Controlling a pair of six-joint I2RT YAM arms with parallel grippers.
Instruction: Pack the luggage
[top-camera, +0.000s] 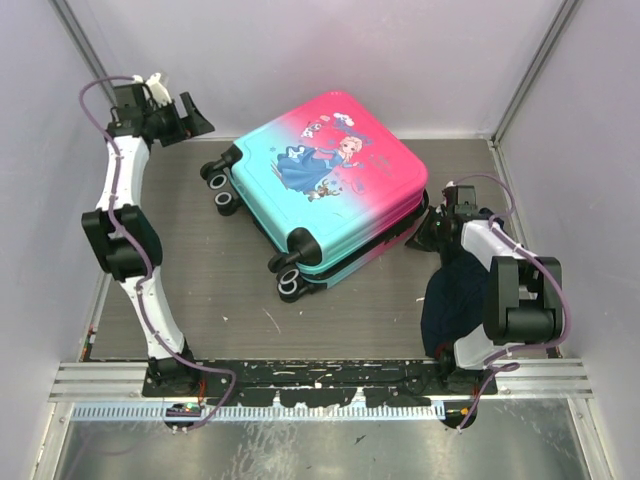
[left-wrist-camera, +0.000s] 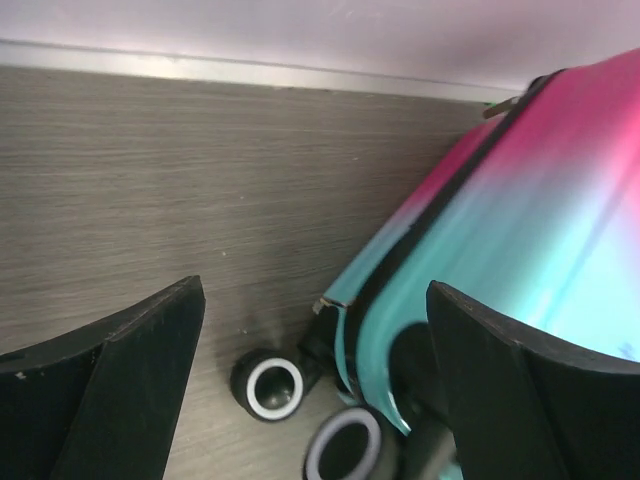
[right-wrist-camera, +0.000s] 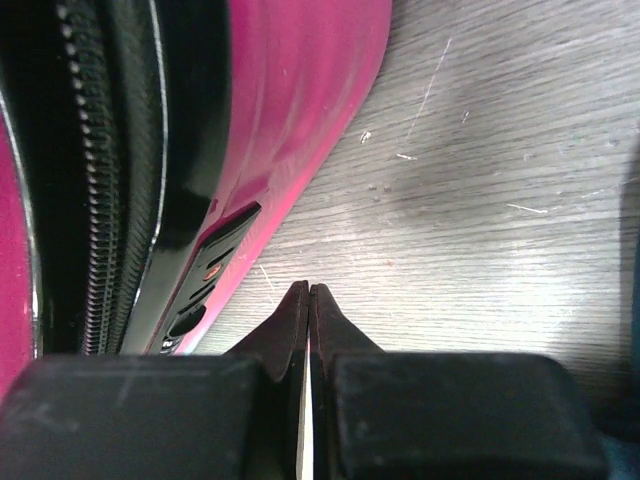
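The luggage (top-camera: 325, 190) fades pink to turquoise — cartoon princess print, black wheels (top-camera: 222, 185) — on a grey woodgrain table (top-camera: 200, 290).

no legible text anywhere

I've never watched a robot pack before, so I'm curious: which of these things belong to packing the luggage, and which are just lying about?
Part of the job:
- the luggage, closed, lying flat on the table
- left gripper, open, near its wheels
- right gripper, shut, beside its pink edge
- dark navy cloth heap, by the right arm's base

Just lying about:
- nothing
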